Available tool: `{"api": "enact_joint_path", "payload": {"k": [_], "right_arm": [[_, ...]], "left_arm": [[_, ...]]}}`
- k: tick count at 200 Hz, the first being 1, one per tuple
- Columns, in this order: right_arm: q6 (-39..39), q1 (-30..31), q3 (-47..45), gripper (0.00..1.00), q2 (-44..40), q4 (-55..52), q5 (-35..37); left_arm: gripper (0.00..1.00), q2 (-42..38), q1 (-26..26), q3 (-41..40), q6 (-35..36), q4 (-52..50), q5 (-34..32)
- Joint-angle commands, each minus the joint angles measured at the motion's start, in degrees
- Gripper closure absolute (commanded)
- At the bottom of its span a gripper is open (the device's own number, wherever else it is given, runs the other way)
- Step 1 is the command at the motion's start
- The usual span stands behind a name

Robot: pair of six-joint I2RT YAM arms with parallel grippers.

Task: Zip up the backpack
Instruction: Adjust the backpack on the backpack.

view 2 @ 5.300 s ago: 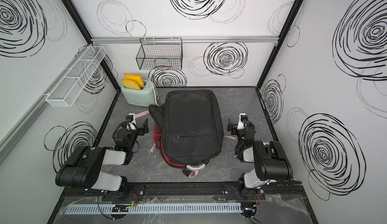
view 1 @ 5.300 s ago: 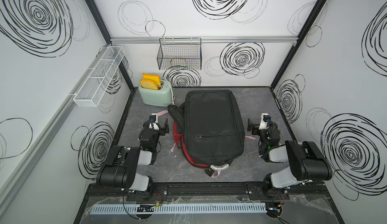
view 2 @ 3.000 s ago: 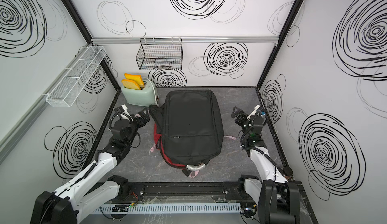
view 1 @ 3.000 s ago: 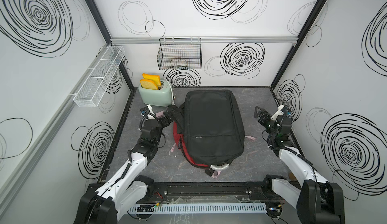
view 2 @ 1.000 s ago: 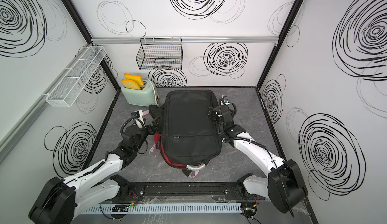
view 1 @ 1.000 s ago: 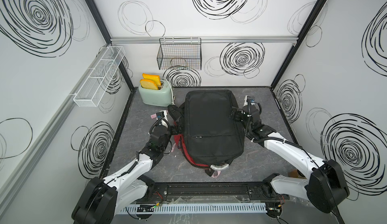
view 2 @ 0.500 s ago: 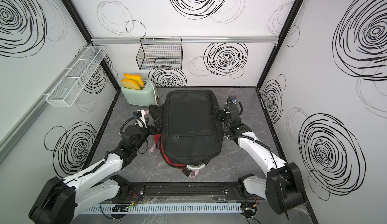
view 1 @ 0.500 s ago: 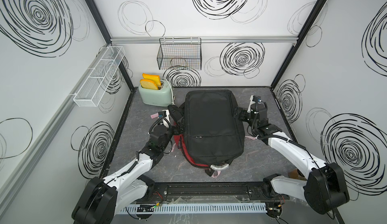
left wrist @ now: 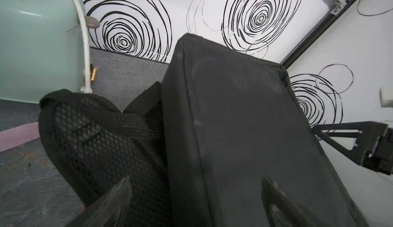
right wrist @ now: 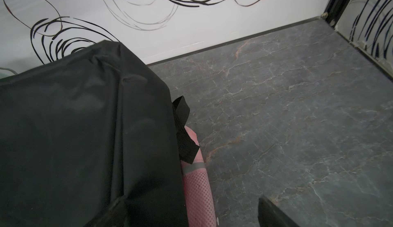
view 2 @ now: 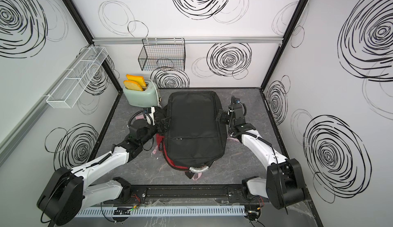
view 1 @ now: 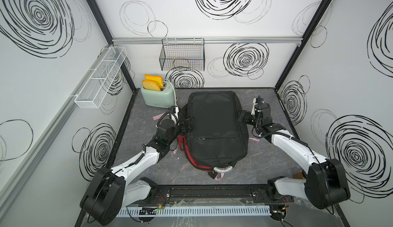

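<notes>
Right now you have the backpack lying flat in the middle of the grey table, front panel up. Its wrapped handle points toward the arms' bases, and the far end lies close to the back wall. Red lining shows along its left side and around the near end.

Your left gripper sits at the backpack's left edge, about halfway along. Its jaws are spread wide and clamp nothing. In the left wrist view its two fingers stand far apart, one over the black mesh shoulder strap and one over the top panel, with the bag's side seam between them.

Your right gripper is at the opposite edge, just beside the bag's right side, and in both top views it is also spread and holds nothing. The right wrist view shows two dark fingertips set wide apart, one over the bag's edge and one over bare table, so you can read the opening from there. The same view shows a pink strap poking out from under the bag.

Behind your left gripper, the mint toaster stands in the back left corner, holding two toast slices, just beside the bag's far left corner.
</notes>
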Motion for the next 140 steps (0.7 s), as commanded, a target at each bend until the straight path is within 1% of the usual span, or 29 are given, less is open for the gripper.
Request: {"api": "enact_joint_path", "payload": {"k": [1,21,44,56,77,140], "right_arm": [[0.71,-0.78,-0.24,0.01,-0.16,-0.42,-5.89],[0.94,-0.74,-0.47,0.01,-0.21,0.04,-7.4],[1.33,-0.87,-0.01,0.02,0.48,-0.18,-9.44],[1.37,-0.86,0.22,0.03,0.76,-0.38,-9.73],[1.46,-0.87,0.07,0.03,0.67,-0.57,-9.55],[2.53,-0.87,0.19,0.05,2.51,-0.85,-11.01]], "left_arm": [[0.02,-0.61,-0.52,3.86,-1.16,-7.9,0.75],[0.02,0.17,-0.35,6.11,-1.88,-12.63,1.86],[0.02,3.98,-0.43,10.25,-2.18,-18.93,4.93],[0.02,5.41,-0.55,10.9,-2.45,-19.59,6.77],[0.02,6.02,-0.59,10.83,-3.75,-19.79,7.68],[0.02,2.98,-1.95,8.42,-5.95,-21.2,8.54]]}}
